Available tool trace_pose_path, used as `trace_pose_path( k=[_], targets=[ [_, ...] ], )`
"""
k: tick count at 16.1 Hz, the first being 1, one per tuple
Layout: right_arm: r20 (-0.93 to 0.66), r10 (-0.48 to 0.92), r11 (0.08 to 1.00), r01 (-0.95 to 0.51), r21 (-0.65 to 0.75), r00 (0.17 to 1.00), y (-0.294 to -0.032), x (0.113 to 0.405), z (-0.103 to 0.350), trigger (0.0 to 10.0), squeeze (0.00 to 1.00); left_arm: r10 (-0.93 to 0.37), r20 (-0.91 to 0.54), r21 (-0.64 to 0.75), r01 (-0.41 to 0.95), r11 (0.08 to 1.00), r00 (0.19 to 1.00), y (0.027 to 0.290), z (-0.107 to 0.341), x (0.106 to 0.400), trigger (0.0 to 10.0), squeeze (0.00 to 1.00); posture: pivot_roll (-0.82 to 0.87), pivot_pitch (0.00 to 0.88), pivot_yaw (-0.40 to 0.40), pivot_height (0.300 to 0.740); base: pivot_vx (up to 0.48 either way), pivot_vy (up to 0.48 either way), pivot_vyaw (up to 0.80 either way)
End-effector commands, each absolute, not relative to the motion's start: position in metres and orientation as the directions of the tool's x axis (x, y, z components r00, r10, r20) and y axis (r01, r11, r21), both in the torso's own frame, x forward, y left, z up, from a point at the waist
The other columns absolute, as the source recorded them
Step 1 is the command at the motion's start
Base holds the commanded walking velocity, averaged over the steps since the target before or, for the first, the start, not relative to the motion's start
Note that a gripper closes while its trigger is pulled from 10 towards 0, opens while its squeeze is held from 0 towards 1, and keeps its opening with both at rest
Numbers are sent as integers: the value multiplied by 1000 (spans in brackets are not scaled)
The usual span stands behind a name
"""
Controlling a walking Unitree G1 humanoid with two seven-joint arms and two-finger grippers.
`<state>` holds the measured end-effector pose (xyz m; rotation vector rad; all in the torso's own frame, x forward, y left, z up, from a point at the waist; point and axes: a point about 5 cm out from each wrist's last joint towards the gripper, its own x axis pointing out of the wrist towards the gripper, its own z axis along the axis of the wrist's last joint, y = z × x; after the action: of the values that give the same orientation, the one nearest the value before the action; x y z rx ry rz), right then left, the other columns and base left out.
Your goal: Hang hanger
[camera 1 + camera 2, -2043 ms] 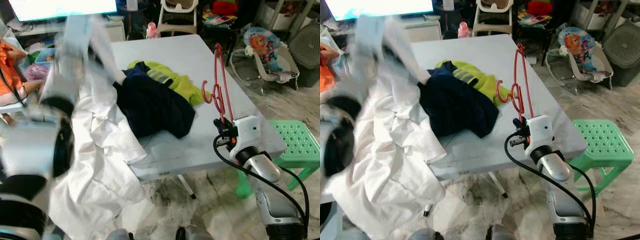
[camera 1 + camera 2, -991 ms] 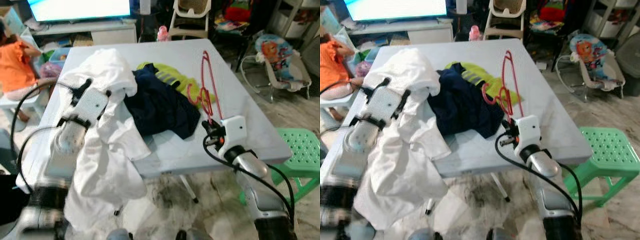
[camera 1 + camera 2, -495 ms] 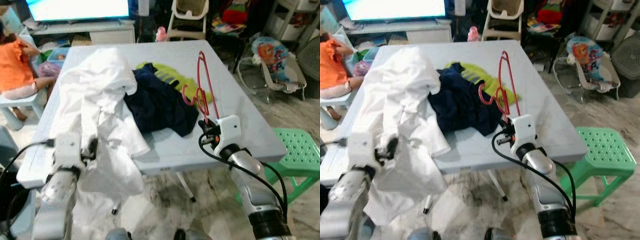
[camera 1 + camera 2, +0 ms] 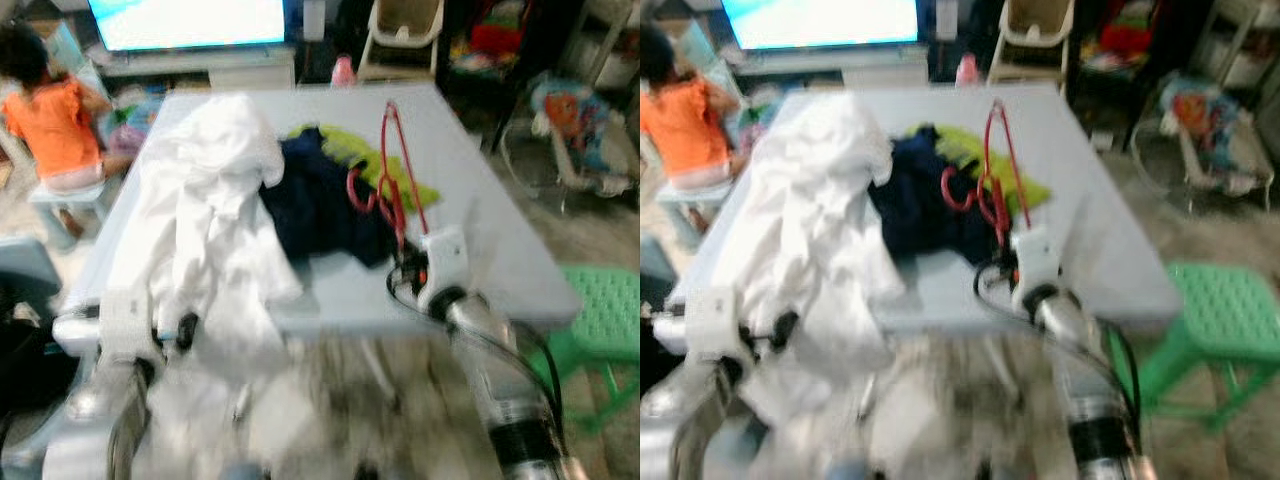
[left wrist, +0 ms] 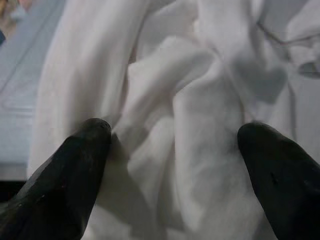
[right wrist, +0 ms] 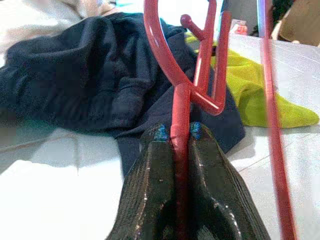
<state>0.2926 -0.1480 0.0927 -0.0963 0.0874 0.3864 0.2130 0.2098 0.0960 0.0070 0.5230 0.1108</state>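
A red plastic hanger (image 4: 388, 168) stands upright over the grey table (image 4: 480, 215), and my right gripper (image 6: 176, 134) is shut on its lower bar. The hanger's hook (image 6: 196, 60) curls above the fingers in the right wrist view. My left gripper (image 5: 175, 132) is open, low at the table's near left edge, its two black fingers (image 5: 80, 155) spread on either side of a fold of the white garment (image 4: 215, 215). That white garment drapes over the table's left side and hangs off the front edge.
A dark navy garment (image 4: 315, 205) and a yellow-green one (image 4: 385, 170) lie mid-table behind the hanger. A person in orange (image 4: 60, 125) sits at the far left. A green stool (image 4: 605, 310) stands at the right, a baby bouncer (image 4: 585, 130) behind it.
The whole view has shifted and blurred, so the camera is moving. My left arm stays low by the hanging white garment; my right gripper keeps hold of the hanger.
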Motion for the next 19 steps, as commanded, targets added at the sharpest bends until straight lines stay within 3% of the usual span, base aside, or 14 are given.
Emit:
trace_pose_path(
  k=[1, 9, 19],
  targets=[
    [-141, 363, 925, -374, -64, 921, -152, 289, 85, 10000, 0, 141, -537, 52, -134, 990, 832, 219, 89, 215, 10000, 0, 142, 0, 23, 740, 0, 0, 0],
    [-136, 335, 934, -348, -77, 932, -161, 290, 88, 10000, 0, 162, -595, 45, -169, 985, 787, 232, 73, 238, 10000, 0, 106, 0, 22, 740, 0, 0, 0],
    [-134, 316, 936, -332, -117, 939, -173, 285, 97, 10000, 0, 171, -493, 19, -186, 982, 853, 250, 88, 321, 10000, 0, 11, 0, 6, 740, 0, 0, 0]
  ],
)
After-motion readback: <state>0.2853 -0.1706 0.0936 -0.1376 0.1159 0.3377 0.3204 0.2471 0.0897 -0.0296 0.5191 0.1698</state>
